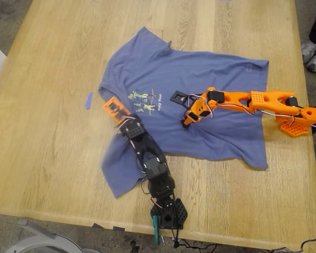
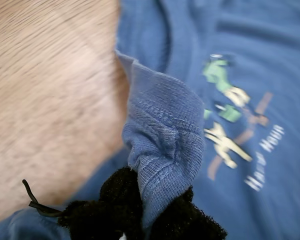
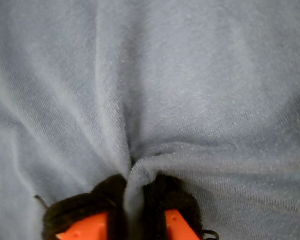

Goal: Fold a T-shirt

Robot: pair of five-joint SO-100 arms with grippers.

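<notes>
T-shirt [image 1: 210,100] collar ribbing is pinched in my first gripper [image 2: 155,220]; my second gripper [image 3: 135,220] clamps mid-body fabric. Either thin pinch could slip if the arms pull apart, undoing the fold.

You have bare tabletop [image 1: 52,121] open all around the T-shirt [image 1: 210,84], broadest toward the exterior view's left. A small blue scrap [image 1: 88,100] lies just off the shirt on that side. The black arm [image 1: 147,158] and orange arm [image 1: 253,100] lie across the shirt itself.

The T-shirt [image 1: 200,100] lies on the table [image 1: 52,105], a small scrap [image 1: 88,100] just off its edge at the exterior view's left
</notes>
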